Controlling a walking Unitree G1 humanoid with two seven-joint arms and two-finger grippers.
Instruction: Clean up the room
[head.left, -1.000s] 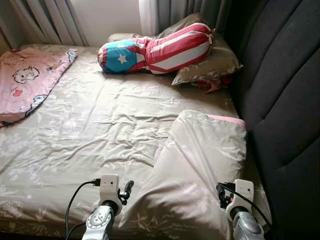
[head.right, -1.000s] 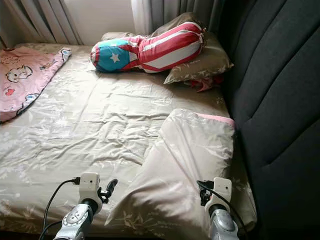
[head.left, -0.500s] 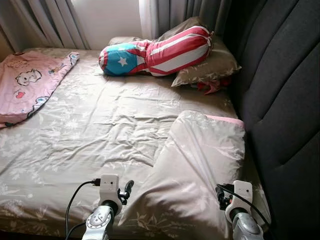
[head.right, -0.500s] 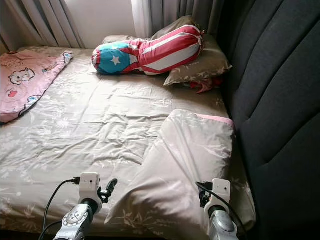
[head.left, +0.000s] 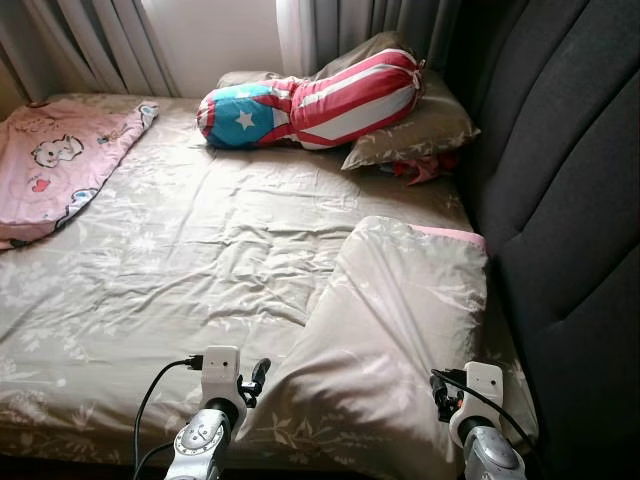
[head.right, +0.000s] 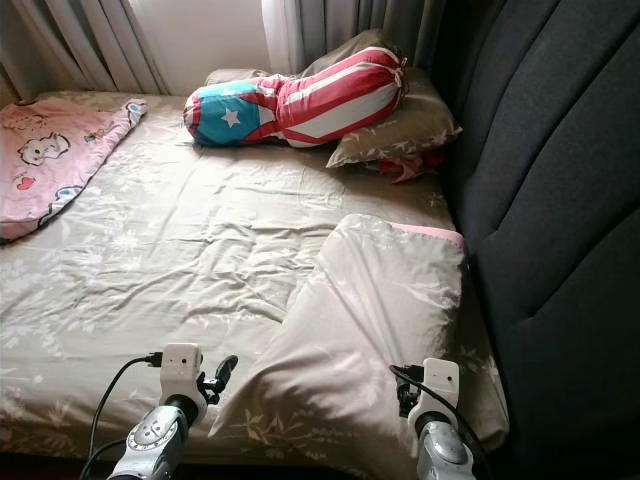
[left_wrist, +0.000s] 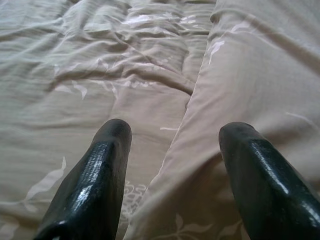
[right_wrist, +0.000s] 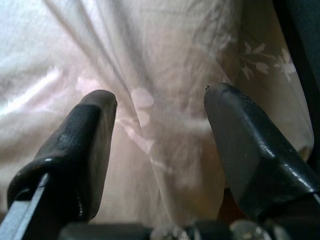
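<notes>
Beige soft pillow (head.left: 400, 320) at bed (head.left: 150, 270) near corner, by headboard (head.left: 570, 200); light, floppy; best gripped at near corners; left tool (left_wrist: 172, 165) and right tool (right_wrist: 157, 145) both wide, empty.

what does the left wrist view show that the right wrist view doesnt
The left wrist view looks past the open left gripper at the wrinkled bed sheet, with the near pillow's edge lying over the sheet. The right wrist view looks past the open right gripper down onto the top of that pillow, with a strip of the dark headboard along one side. Both share the same beige leaf-print pillow between two spread black fingers, and neither gripper holds anything.
</notes>
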